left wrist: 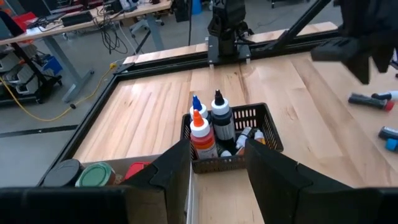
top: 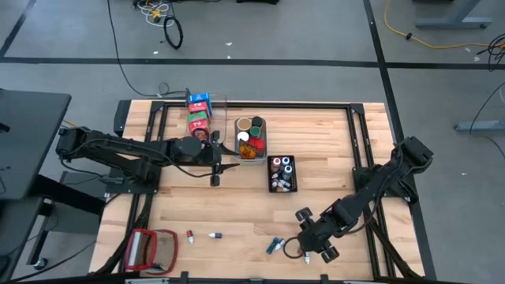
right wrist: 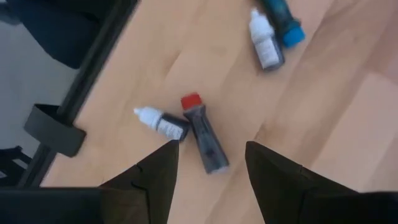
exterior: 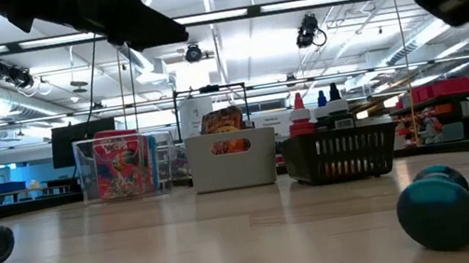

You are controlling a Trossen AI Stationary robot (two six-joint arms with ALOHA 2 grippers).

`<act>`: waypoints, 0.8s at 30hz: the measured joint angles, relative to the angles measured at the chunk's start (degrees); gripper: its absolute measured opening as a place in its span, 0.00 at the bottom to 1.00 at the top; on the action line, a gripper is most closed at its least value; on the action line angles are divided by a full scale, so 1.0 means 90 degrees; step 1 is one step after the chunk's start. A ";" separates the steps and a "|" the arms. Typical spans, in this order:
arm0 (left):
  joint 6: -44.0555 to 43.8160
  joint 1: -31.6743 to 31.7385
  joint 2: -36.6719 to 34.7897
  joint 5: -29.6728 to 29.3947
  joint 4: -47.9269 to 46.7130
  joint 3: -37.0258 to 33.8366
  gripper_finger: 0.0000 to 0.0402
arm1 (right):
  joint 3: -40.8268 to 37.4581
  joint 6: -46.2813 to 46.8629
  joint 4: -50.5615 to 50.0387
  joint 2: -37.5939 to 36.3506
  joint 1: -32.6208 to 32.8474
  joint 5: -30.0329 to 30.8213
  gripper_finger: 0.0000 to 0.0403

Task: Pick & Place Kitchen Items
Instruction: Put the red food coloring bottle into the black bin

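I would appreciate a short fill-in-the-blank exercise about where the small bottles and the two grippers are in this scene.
1. In the right wrist view, the bottle lying nearest the right gripper has a ____ cap.
2. The upright bottles stand in a ____ mesh basket.
3. The left gripper hovers with its fingers ____, holding nothing.
4. The grey bin sits between the clear bin and the ____ basket.

Missing words: red; black; open; black

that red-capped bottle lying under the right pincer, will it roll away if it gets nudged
Probably yes. The red-capped bottle lies on its side on the smooth wooden table, and its body looks round, so a sideways push may roll it. It touches a white-capped bottle, which might shift too. It looks small and likely light. The right pincer hangs open above it.
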 joint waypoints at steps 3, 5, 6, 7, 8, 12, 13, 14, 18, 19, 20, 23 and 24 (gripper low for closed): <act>0.0000 0.0000 0.0000 0.0000 0.0022 0.0000 0.40 | -0.0374 0.0284 0.0437 0.0000 0.0057 0.0007 0.49; 0.0030 0.0000 0.0000 0.0000 0.0115 0.0000 0.40 | -0.0641 0.0272 0.0773 0.0001 0.0077 0.0017 0.49; 0.0032 -0.0001 0.0000 -0.0002 0.0186 0.0000 0.40 | -0.0746 0.0188 0.0994 0.0002 0.0077 0.0053 0.49; 0.0032 -0.0002 0.0000 0.0000 0.0251 0.0000 0.40 | -0.0838 0.0075 0.1222 0.0002 0.0077 0.0116 0.49; 0.0034 0.0000 0.0000 0.0000 0.0312 0.0000 0.40 | -0.0917 -0.0067 0.1404 0.0002 0.0077 0.0174 0.49; 0.0040 0.0000 0.0000 0.0000 0.0378 0.0000 0.40 | -0.1212 -0.0640 0.1647 0.0002 0.0090 0.0186 0.49; 0.0044 0.0000 0.0000 0.0000 0.0384 0.0000 0.40 | -0.1286 -0.0694 0.1717 0.0002 0.0090 0.0202 0.49; 0.0049 0.0000 0.0000 -0.0001 0.0381 0.0000 0.40 | -0.1367 -0.0749 0.1819 0.0002 0.0090 0.0247 0.49; 0.0053 0.0002 0.0000 -0.0002 0.0381 0.0000 0.40 | -0.1742 -0.0772 0.2349 0.0002 0.0090 0.0349 0.49; 0.0053 0.0002 0.0000 -0.0002 0.0384 0.0000 0.40 | -0.1825 -0.0774 0.2464 0.0002 0.0087 0.0351 0.49; 0.0061 0.0002 0.0000 -0.0002 0.0382 0.0000 0.40 | -0.1907 -0.0779 0.2566 0.0002 0.0087 0.0349 0.49; 0.0193 0.0002 0.0000 -0.0006 0.0384 0.0000 0.40 | -0.2149 -0.0813 0.2768 -0.0002 0.0087 0.0367 0.49; 0.0231 0.0002 0.0000 -0.0007 0.0386 0.0000 0.40 | -0.2216 -0.0849 0.2888 -0.0012 0.0087 0.0383 0.49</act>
